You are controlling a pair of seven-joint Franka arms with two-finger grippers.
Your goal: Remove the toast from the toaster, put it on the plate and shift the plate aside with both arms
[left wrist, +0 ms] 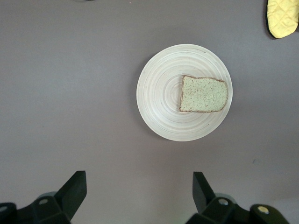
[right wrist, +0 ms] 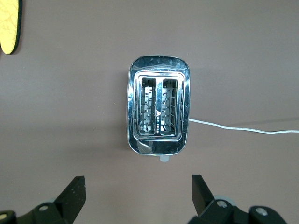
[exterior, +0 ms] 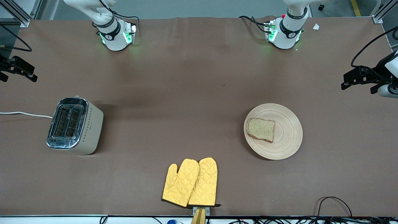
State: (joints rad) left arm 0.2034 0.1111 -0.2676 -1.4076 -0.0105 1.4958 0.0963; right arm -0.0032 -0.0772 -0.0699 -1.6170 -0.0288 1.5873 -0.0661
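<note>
Left gripper (left wrist: 135, 193) and right gripper (right wrist: 135, 193) spread wide, high above plate (exterior: 287, 146) and toaster (exterior: 74, 126).

- My front camera sits high and looks down across the whole table (exterior: 186, 77) toward both arm bases.
- My left wrist camera looks straight down from well above the plate (left wrist: 184, 92), which the front view shares.
- My right wrist camera hangs likewise over the toaster (right wrist: 158, 111), also shared.

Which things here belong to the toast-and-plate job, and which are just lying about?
Job: toast, wooden plate, toaster, left gripper and right gripper, both open.
Lying about: yellow oven mitts, nearer the front camera.
</note>
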